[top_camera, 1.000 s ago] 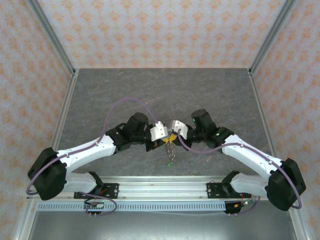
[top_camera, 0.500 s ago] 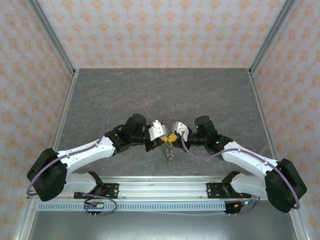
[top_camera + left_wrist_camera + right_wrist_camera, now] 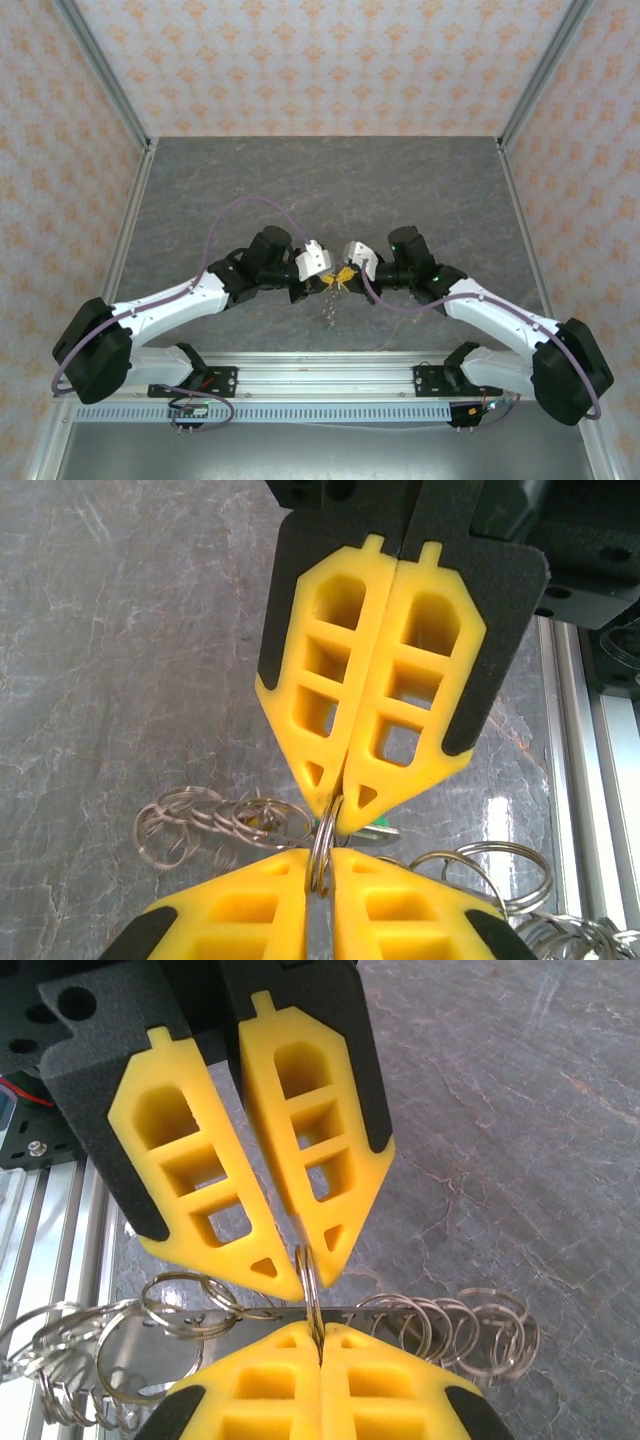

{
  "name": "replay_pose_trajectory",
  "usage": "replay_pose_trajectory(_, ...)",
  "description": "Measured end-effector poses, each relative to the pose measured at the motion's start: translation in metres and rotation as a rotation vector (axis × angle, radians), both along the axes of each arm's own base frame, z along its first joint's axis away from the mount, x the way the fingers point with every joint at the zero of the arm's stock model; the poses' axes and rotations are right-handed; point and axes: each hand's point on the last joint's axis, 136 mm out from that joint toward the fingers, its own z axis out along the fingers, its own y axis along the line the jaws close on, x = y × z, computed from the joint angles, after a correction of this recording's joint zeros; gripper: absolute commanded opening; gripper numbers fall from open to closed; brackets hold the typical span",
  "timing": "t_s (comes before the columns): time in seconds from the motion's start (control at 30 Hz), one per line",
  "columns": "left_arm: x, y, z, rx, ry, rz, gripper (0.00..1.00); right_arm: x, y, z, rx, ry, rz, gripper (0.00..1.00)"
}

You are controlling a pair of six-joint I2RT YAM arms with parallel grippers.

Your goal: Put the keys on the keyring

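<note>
We see the left pincer (image 3: 320, 880) slightly open and the right pincer (image 3: 320, 1340) clamped on the thin silver wire keyring (image 3: 309, 1278), its dangling chain of rings (image 3: 328, 303) now swung leftward, so threading looks unfinished.

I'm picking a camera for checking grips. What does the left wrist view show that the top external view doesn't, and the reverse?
Left wrist view: close detail. The left gripper is slightly open around the thin metal ring that the right gripper pinches, seen edge-on between their yellow fingers. Top external view: the layout, with both whole arms reaching in from their bases and meeting over the near middle of the table. Both: the grippers tip to tip, and a chain of small rings near them.
</note>
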Motion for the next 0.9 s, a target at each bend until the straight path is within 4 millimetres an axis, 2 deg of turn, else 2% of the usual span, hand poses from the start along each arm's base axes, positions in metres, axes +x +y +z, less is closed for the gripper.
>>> replay_pose_trajectory(0.2,0.0053,-0.0042,0.0054,0.024,-0.016,-0.015,0.14,-0.0014,0.0013,0.0068,-0.051,-0.014,0.019,0.01)
replay_pose_trajectory(0.4,0.0044,-0.0052,0.0026,0.034,-0.009,-0.028,0.12,-0.0014,-0.0020,0.0040,-0.086,-0.016,0.015,0.01)
replay_pose_trajectory(0.6,0.0001,-0.0046,-0.0001,0.041,0.005,-0.045,0.00,0.0002,-0.0036,0.0021,-0.102,-0.033,0.013,0.01)
replay_pose_trajectory(0.7,-0.0008,-0.0047,-0.0004,0.044,0.000,-0.054,0.00,0.0005,-0.0037,0.0018,-0.105,-0.036,0.011,0.01)
replay_pose_trajectory(0.9,0.0012,-0.0056,0.0011,0.032,-0.002,-0.043,0.00,0.0041,-0.0038,0.0024,-0.104,-0.054,-0.007,0.10)
